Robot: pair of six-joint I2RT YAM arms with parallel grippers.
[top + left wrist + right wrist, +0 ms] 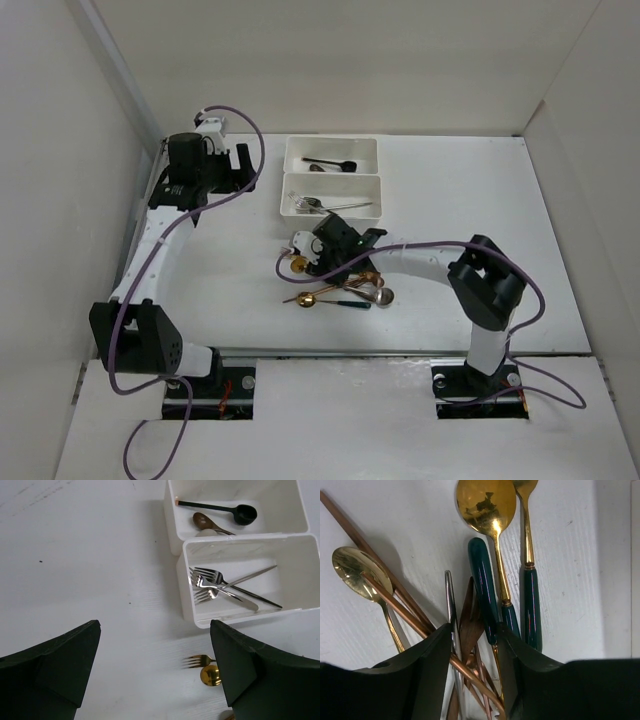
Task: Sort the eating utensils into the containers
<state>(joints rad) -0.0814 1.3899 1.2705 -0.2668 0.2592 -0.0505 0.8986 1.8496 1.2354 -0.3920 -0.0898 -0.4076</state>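
Where the left edge of the desk [230, 250] meets the side wall [60, 150], my left hand [246, 167] hangs near the far-left corner. Its fingers [60, 665] are spread wide with nothing between them. Bare white top lies between that hand and the two trays, so there is room to move on that side.

The trays touch along their long sides at the middle of the far edge. The far tray [290, 150] holds a black spoon [220, 508] and a brown spoon [207, 522]. The near tray [284, 195] holds silver forks [212, 582] lying crossed.

Just on the near side of that tray, around the middle of the desk, is the heap of loose forks and spoons [345, 292]. My right hand [338, 262] is down in it. Its fingers [430, 670] straddle a crowded bundle of handles: a silver handle [450, 605], copper handles [470, 610] and a dark green handle [481, 575] running in beside the right-side finger. I cannot tell whether they are pressing on any of these.

Beyond the fingertips lie a small gold spoon [352, 570], a large gold spoon [485, 505] and a second green handle [532, 605], all close together.

From the heap to the right edge the top is bare, crossed only by my right arm [430, 258].
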